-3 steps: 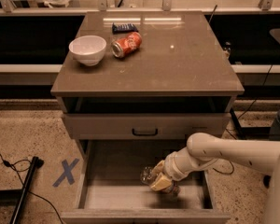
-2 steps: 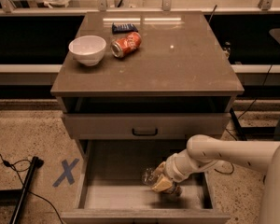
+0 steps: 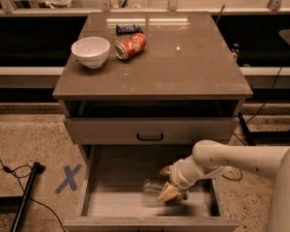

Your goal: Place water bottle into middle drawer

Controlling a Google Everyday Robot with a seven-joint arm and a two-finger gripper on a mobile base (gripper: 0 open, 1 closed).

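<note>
The middle drawer is pulled out below the closed grey drawer front with the black handle. The water bottle, clear and crinkled, lies low on the drawer's pale floor, right of centre. My gripper reaches down into the drawer from the right on the white arm. Its tan fingers stand apart on either side of the bottle's right end, with a gap above the bottle. The gripper looks open around the bottle.
On the cabinet top stand a white bowl, an orange soda can on its side and a dark blue packet. A blue tape X and a black pole lie on the floor at the left.
The bottle has sunk a little lower, down to the drawer floor. The arm has hardly moved. The fingers stand wider apart than before.
</note>
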